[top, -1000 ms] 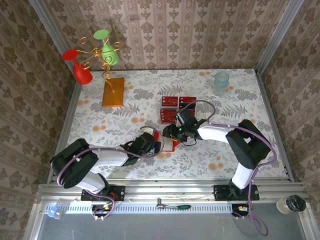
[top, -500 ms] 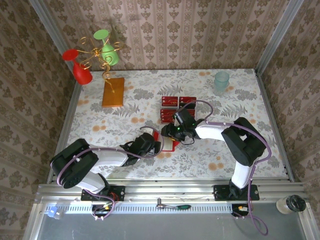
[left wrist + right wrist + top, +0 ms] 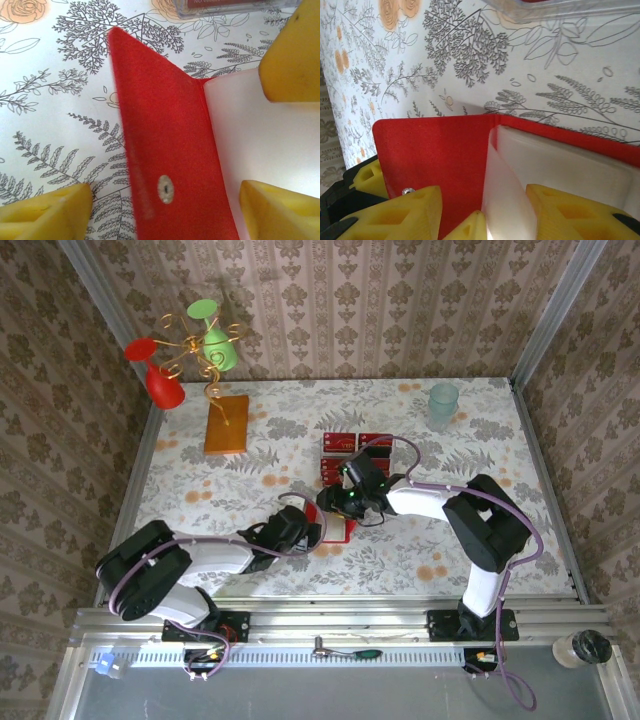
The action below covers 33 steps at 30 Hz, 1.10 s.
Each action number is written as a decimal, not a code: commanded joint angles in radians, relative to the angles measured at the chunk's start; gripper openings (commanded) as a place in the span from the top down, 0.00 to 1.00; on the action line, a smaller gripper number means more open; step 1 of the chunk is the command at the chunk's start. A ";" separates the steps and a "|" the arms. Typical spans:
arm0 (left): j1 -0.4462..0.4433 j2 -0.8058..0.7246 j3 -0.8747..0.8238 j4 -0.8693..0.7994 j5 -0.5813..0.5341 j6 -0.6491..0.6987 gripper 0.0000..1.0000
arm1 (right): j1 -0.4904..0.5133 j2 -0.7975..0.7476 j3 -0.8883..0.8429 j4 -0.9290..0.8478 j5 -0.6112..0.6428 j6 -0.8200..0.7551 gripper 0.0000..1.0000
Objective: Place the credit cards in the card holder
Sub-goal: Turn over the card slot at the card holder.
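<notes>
1. Left gripper [image 3: 166, 189]: fingers wide apart, straddling the open card holder [image 3: 160, 115], its red cover tilted up off the worktop [image 3: 55, 110].
2. Right gripper [image 3: 484, 192]: fingers either side of the holder's pale inner flap [image 3: 512, 165]; can't tell if it's pinched.
3. Credit cards [image 3: 357, 446]: grouped just behind the holder, mid-worktop.
</notes>
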 commanded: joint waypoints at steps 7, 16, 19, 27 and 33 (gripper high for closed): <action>0.028 -0.295 -0.037 -0.158 -0.067 -0.026 0.06 | 0.045 -0.029 0.048 -0.035 -0.021 0.008 0.35; 0.179 -0.594 -0.096 -0.322 -0.027 -0.051 0.00 | 0.108 0.045 0.128 -0.005 -0.008 0.058 0.28; 0.220 -0.637 -0.107 -0.361 -0.011 -0.054 0.00 | 0.125 0.088 0.159 0.016 -0.005 0.079 0.27; 0.263 -0.666 -0.129 -0.385 0.021 -0.058 0.00 | 0.148 0.191 0.196 0.077 0.007 0.121 0.25; 0.275 -0.645 -0.129 -0.381 0.042 -0.055 0.00 | 0.147 0.200 0.165 0.111 0.000 0.137 0.25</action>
